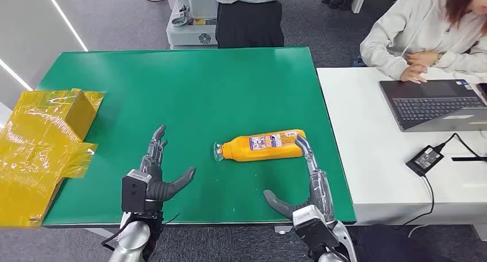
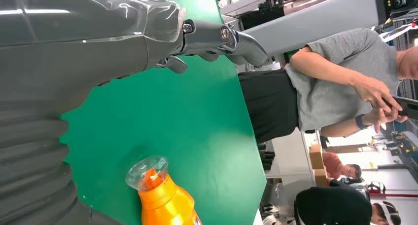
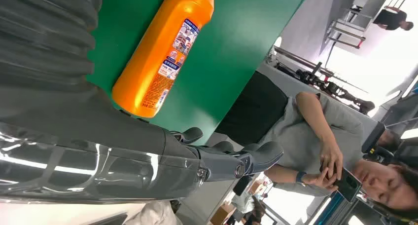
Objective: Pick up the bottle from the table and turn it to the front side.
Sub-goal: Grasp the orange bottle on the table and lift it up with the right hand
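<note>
While we look down from the head view, these are the things we can make out.

Bottle: we see the orange bottle (image 1: 263, 145) lying on its side on the green table (image 1: 189, 89), toward the table's right half, its clear cap (image 1: 218, 152) pointing toward our left hand and its base toward the table's right edge. A printed label (image 1: 266, 141) faces up.

Right hand: our right hand (image 1: 313, 184) is spread with nothing in its grasp; its fingertips (image 1: 301, 141) overlap the base end of the bottle in the head view, but they are well above it. The thumb juts out to the side, apart from the bottle.

Left hand: our left hand (image 1: 154, 170) hovers over the table's near left part, fingers apart and holding nothing, well apart from the bottle's cap.

Cardboard box: a box wrapped in yellow tape (image 1: 43, 141) sits at the table's left edge.

White desk: a white desk (image 1: 373, 158) stands just beside the green table on the right, bearing a laptop (image 1: 433, 104) and a black power adapter (image 1: 425, 158).

People: one person (image 1: 425, 32) sits at the laptop; another (image 1: 247, 15) stands past the table's far edge, holding a phone (image 3: 347, 183) in the right wrist view.
</note>
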Tool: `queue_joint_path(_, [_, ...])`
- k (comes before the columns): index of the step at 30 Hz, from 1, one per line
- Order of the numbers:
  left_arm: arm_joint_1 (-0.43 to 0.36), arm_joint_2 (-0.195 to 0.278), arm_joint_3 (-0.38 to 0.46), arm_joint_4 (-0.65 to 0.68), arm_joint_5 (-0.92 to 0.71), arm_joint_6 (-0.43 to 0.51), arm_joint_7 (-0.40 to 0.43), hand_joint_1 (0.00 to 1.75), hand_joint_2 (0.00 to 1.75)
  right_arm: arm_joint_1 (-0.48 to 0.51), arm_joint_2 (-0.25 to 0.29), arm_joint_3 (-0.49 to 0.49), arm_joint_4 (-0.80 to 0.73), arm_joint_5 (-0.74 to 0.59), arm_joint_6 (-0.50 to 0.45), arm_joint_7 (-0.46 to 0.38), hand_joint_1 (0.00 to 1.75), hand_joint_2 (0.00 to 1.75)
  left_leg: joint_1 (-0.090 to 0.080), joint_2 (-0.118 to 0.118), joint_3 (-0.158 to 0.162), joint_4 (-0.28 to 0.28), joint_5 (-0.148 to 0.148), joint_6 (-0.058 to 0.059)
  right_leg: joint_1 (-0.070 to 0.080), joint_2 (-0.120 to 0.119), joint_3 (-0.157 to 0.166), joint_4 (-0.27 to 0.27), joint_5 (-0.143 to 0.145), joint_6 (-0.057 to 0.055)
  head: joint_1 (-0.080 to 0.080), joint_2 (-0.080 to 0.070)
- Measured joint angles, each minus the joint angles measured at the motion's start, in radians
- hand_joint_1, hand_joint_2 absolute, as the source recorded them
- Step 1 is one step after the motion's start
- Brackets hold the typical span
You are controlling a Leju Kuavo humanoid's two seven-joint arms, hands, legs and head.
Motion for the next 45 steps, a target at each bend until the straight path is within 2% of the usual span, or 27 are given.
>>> queue_joint_path(23, [0.011, -0.002, 0.000, -0.014, -0.008, 0.003, 0.001, 0.00, 1.75, 0.000, 0.000, -0.002, 0.000, 0.001, 0.012, -0.006, 0.00, 1.75, 0.000, 0.000, 0.000, 0.000, 0.000, 0.000, 0.000, 0.000, 0.000, 0.000, 0.000, 0.000, 0.000, 0.000])
queue_joint_path(30, [-0.022, -0.020, 0.000, -0.009, -0.009, -0.007, 0.007, 0.00, 1.75, -0.022, -0.001, -0.030, 0.009, 0.005, 0.007, 0.024, 0.00, 1.75, 0.000, 0.000, 0.000, 0.000, 0.000, 0.000, 0.000, 0.000, 0.000, 0.000, 0.000, 0.000, 0.000, 0.000])
queue_joint_path(35, [-0.053, -0.039, -0.003, 0.011, -0.008, -0.022, 0.008, 0.00, 1.75, -0.065, -0.026, -0.075, 0.049, 0.058, -0.001, 0.081, 0.00, 1.75, 0.000, 0.000, 0.000, 0.001, 0.000, 0.000, 0.000, 0.000, 0.000, 0.000, 0.000, 0.000, 0.000, 0.000])
queue_joint_path(41, [-0.058, -0.042, -0.008, 0.034, 0.004, -0.031, -0.013, 0.00, 1.75, -0.112, -0.069, -0.113, 0.132, 0.092, 0.002, 0.093, 0.00, 1.75, 0.000, 0.000, 0.000, 0.001, 0.000, 0.000, 0.000, 0.001, 0.000, 0.000, 0.000, 0.000, 0.000, 0.000])
queue_joint_path(45, [-0.069, -0.041, -0.011, 0.055, 0.015, -0.041, -0.031, 0.00, 1.75, -0.182, -0.098, -0.115, 0.221, 0.106, 0.020, 0.109, 0.00, 1.75, 0.000, 0.001, 0.000, 0.001, 0.000, 0.000, 0.000, 0.001, 0.000, 0.000, 0.000, 0.000, 0.000, 0.000])
